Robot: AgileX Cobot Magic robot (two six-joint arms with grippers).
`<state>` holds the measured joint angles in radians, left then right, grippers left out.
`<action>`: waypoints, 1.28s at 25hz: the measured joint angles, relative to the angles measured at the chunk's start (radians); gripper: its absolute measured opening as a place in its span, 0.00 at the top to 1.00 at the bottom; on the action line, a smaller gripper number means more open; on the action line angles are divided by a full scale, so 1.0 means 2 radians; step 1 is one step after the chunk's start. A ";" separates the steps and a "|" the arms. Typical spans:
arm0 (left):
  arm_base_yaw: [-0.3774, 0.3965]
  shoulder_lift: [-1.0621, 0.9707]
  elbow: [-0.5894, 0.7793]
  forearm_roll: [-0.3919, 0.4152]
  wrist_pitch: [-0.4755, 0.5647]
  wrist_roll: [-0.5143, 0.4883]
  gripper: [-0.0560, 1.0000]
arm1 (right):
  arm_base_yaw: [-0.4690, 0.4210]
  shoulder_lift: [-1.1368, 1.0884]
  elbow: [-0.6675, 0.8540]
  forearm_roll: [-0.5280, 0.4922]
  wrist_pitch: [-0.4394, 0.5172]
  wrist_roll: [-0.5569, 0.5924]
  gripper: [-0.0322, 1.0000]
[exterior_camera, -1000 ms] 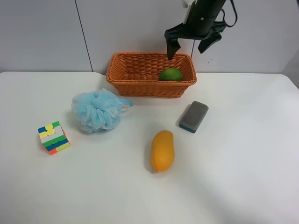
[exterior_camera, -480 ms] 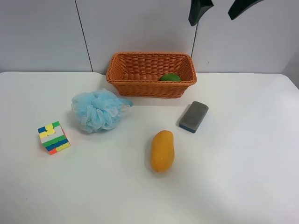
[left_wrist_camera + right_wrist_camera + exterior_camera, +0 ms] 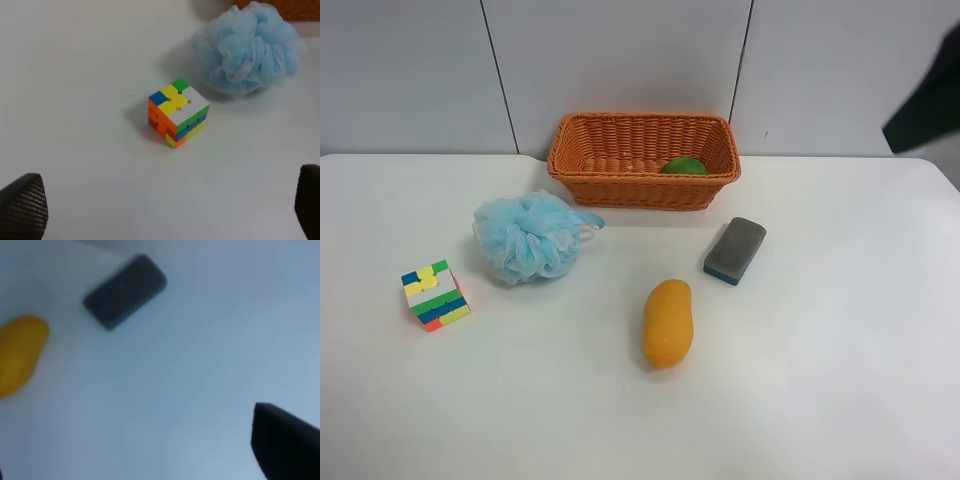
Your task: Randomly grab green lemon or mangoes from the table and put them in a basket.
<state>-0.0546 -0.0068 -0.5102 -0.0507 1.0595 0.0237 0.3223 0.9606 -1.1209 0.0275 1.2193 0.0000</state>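
You have the small round green lemon (image 3: 685, 165) lying in the orange-brown woven wicker basket (image 3: 582, 160); the elongated yellow-orange mango (image 3: 668, 322) waits on the white table (image 3: 840, 350). Both grippers (the left gripper (image 3: 160, 212) and the right gripper (image 3: 150, 460)) gape empty.

Left end effector (image 3: 165, 210) spread wide, empty — right arm (image 3: 925, 105) blurred at frame edge.
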 joint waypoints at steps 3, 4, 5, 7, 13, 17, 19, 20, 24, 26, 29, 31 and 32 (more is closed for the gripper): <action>0.000 0.000 0.000 0.000 0.000 0.000 0.01 | 0.000 -0.078 0.072 -0.005 0.000 0.000 0.01; 0.000 0.000 0.000 0.000 0.000 0.000 0.01 | 0.000 -0.103 0.092 -0.008 0.001 -0.003 0.01; 0.000 0.000 0.000 0.000 0.000 0.000 0.01 | 0.000 -0.128 0.115 -0.014 0.002 -0.003 0.01; 0.000 0.000 0.000 0.000 0.000 0.000 0.01 | -0.001 -0.172 0.156 -0.018 0.002 -0.004 0.01; 0.000 0.000 0.000 0.000 0.000 0.000 0.01 | -0.071 -0.304 0.249 -0.021 -0.028 -0.005 0.01; 0.000 0.000 0.000 0.000 0.000 0.000 0.01 | -0.125 -0.374 0.281 -0.021 -0.053 -0.005 0.01; 0.000 0.000 0.000 0.000 0.000 0.000 0.01 | -0.143 -0.408 0.292 -0.018 -0.058 -0.005 0.01; 0.000 0.000 0.000 0.000 0.000 0.000 0.01 | -0.149 -0.424 0.298 -0.014 -0.062 -0.005 0.01; 0.000 0.000 0.000 0.000 0.000 0.000 0.01 | -0.158 -0.474 0.315 -0.014 -0.069 -0.005 0.01; 0.000 0.000 0.000 0.000 0.000 0.000 0.01 | -0.158 -0.482 0.315 -0.014 -0.076 -0.005 0.01; 0.000 0.000 0.000 0.000 0.000 0.000 0.01 | -0.158 -0.482 0.318 -0.014 -0.076 -0.005 0.01; 0.000 0.000 0.000 0.000 0.000 0.000 0.01 | -0.158 -0.482 0.318 -0.014 -0.076 -0.005 0.01; 0.000 0.000 0.000 0.000 0.000 0.000 0.01 | -0.158 -0.482 0.318 -0.014 -0.076 -0.005 0.01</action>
<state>-0.0546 -0.0068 -0.5102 -0.0507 1.0595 0.0237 0.0068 -0.0028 -0.4839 0.0000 1.0666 -0.0092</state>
